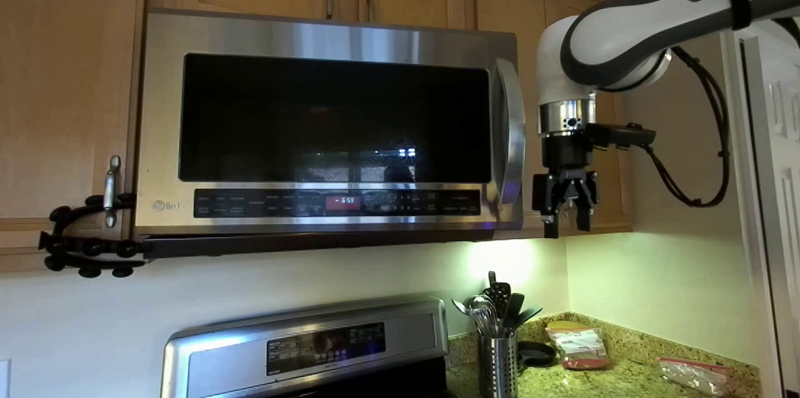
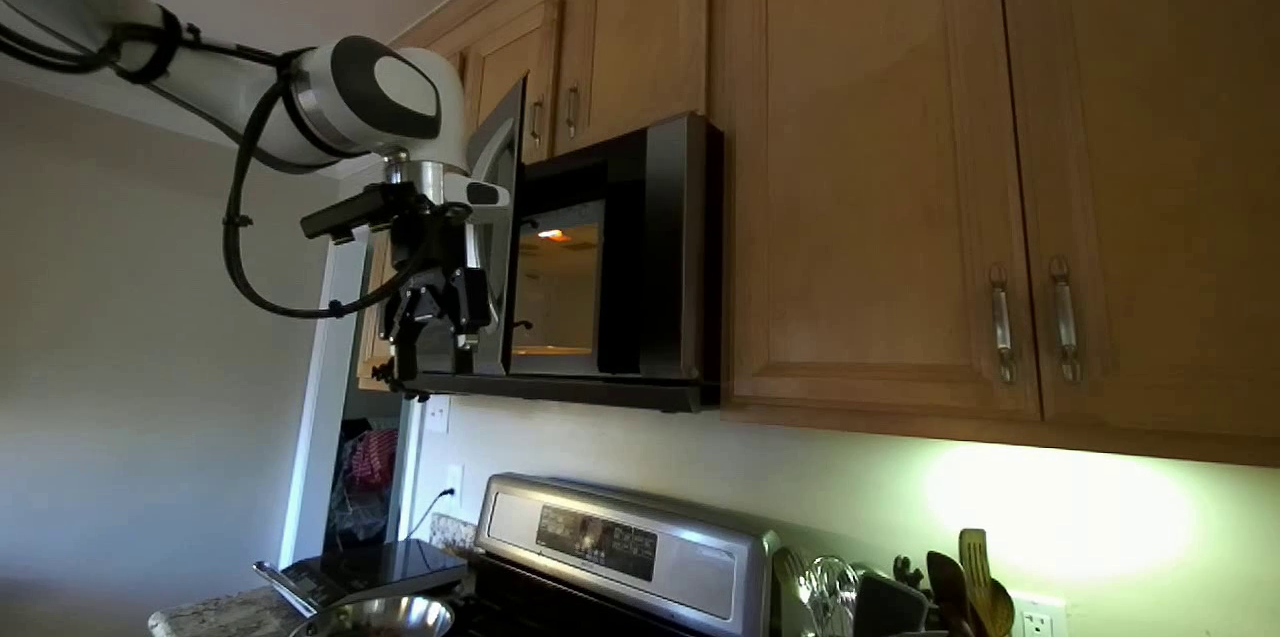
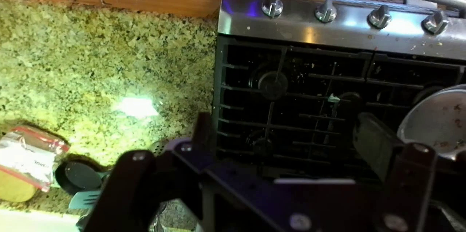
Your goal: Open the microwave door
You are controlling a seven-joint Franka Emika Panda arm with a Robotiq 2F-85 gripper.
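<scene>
The microwave door (image 1: 400,45) has a steel frame, a dark glass window and a button strip along its lower edge. In an exterior view the door (image 2: 560,287) stands open at an angle; its inner face shows beside the lit cavity. Its curved steel handle (image 1: 512,129) is on the side near my gripper. My gripper (image 1: 567,223) points down, open and empty, next to the handle's lower end. In an exterior view the gripper (image 2: 435,367) partly covers the handle; I cannot tell whether they touch. The wrist view shows the gripper's (image 3: 287,137) fingertips wide apart; the door is out of view there.
Wooden cabinets (image 2: 880,167) surround the microwave. A black flexible stand (image 1: 90,245) clings near a cabinet handle. Below are the stove (image 3: 327,24), a metal pan (image 3: 437,119), a utensil holder (image 1: 498,367), plastic bags (image 1: 578,348) and the granite counter (image 3: 109,61).
</scene>
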